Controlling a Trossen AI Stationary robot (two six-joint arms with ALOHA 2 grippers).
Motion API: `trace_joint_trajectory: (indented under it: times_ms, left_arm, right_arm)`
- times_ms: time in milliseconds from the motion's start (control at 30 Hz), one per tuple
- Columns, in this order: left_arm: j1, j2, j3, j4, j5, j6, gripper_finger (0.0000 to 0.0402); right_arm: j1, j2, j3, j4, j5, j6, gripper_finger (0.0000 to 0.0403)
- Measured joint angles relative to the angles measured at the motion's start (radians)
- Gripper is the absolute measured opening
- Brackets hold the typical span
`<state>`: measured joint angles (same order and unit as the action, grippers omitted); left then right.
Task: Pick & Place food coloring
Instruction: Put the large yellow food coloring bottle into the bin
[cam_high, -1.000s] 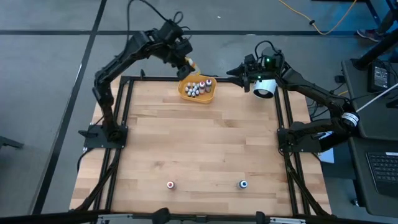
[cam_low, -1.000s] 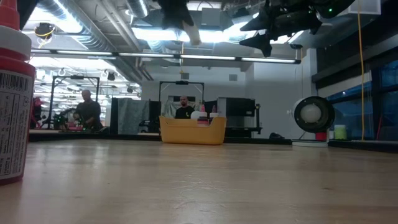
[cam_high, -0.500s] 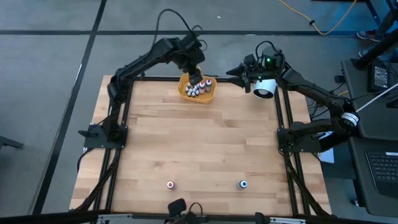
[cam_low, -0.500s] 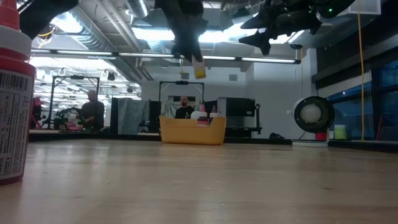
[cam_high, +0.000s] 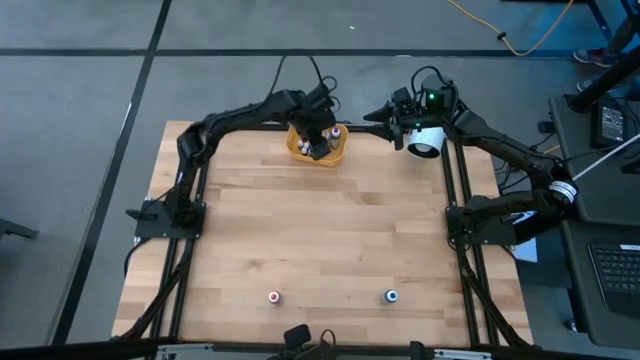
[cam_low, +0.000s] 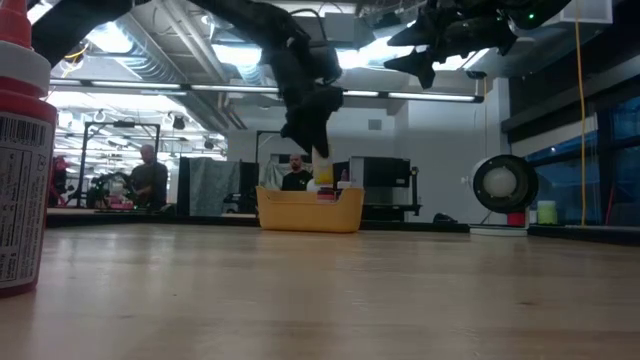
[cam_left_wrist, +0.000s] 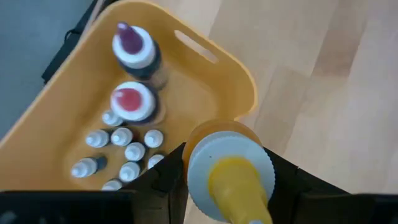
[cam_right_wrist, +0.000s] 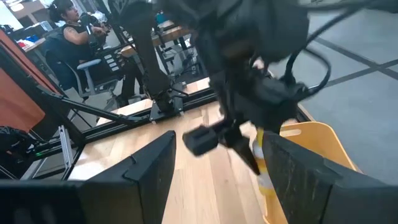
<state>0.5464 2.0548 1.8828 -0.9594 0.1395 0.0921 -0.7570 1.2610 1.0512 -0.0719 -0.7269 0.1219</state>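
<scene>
My left gripper (cam_left_wrist: 227, 180), clamped on a yellow-tipped food coloring bottle (cam_left_wrist: 231, 172), has swung down over the orange bowl (cam_high: 335, 155) at the tabletop's far edge, ready to drop it, while my right gripper (cam_high: 375, 113) waits open nearby.

The left arm (cam_high: 305, 110) hides part of the orange bowl (cam_high: 337, 155) from above.

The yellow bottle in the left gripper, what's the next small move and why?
Probably lower it a little, then let go: the left gripper holds the yellow-topped bottle over the orange bowl's rim, above the other bottles.
</scene>
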Motion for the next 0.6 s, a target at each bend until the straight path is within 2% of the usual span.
trace_joint_trajectory:
  times_ms: [233,600]
  left_arm:
    - [-0.009,0.0,-0.104,0.116,-0.059,0.008,0.0137]
    - [-0.009,-0.001,-0.207,0.221,-0.065,0.008,0.0138]
  right_arm:
    - [0.0,0.0,0.0,0.0,0.0,0.0,0.024]
    - [0.0,0.0,0.0,0.0,0.0,0.0,0.024]
